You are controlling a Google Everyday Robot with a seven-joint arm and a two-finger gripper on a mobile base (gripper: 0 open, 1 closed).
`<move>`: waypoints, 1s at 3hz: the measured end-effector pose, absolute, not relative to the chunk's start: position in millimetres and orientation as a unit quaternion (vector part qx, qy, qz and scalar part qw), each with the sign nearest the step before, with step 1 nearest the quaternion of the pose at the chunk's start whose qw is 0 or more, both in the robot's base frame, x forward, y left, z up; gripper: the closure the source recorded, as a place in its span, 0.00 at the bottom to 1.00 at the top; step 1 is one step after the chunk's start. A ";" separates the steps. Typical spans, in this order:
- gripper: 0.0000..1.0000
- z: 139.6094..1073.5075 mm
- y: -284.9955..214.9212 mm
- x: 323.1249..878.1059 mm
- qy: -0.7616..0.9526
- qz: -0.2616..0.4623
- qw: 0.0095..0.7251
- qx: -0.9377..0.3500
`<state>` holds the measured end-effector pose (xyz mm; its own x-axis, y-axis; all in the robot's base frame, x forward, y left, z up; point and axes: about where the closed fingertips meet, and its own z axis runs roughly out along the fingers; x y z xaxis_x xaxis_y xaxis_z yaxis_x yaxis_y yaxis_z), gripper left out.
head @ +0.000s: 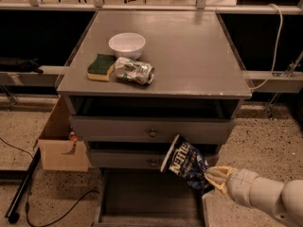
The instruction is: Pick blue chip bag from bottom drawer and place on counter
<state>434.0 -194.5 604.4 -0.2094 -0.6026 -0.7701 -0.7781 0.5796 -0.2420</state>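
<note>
"Navy foil, entry one: where does it sit?"

"Crinkled dark navy blue chip bag (184, 162) with large white lettering. It hangs tilted at 5 o'clock from the middle of the view, in front of the right end of the middle grey drawer (128, 159). It is over the right side of the bottom drawer (147, 195), a wide shallow grey tray that is pulled out, and well below the counter (189, 56)."

"Entry two, the holder?"

"Cream two-finger gripper (215, 176) on a pale rounded arm, coming in from 4 o'clock. Its fingers are pinched together on the bag's lower right corner."

"Top surface stock?"

"Broad flat grey wooden cabinet top, with three items grouped toward 10 o'clock. One crushed silver-green can (134, 71) lies on its side. One round white bowl (127, 45) sits near the can at 12 o'clock. One green and yellow sponge (101, 66) lies just beside the can at 9 o'clock."

"Remaining fixtures?"

"Upper grey drawer (151, 129) with a small knob, part open. One brown cardboard box (61, 150) stands on the speckled floor (265, 141), at 9 o'clock of the drawers."
</note>
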 end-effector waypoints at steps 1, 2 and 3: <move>1.00 685.3 -179.0 421.6 0.697 0.100 0.508 -0.497; 1.00 732.9 -181.9 408.4 0.653 0.099 0.549 -0.513; 1.00 734.2 -181.1 409.4 0.652 0.098 0.549 -0.514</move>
<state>409.4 -181.1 734.2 0.1316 -0.5631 -0.8158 -0.7779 0.4515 -0.4371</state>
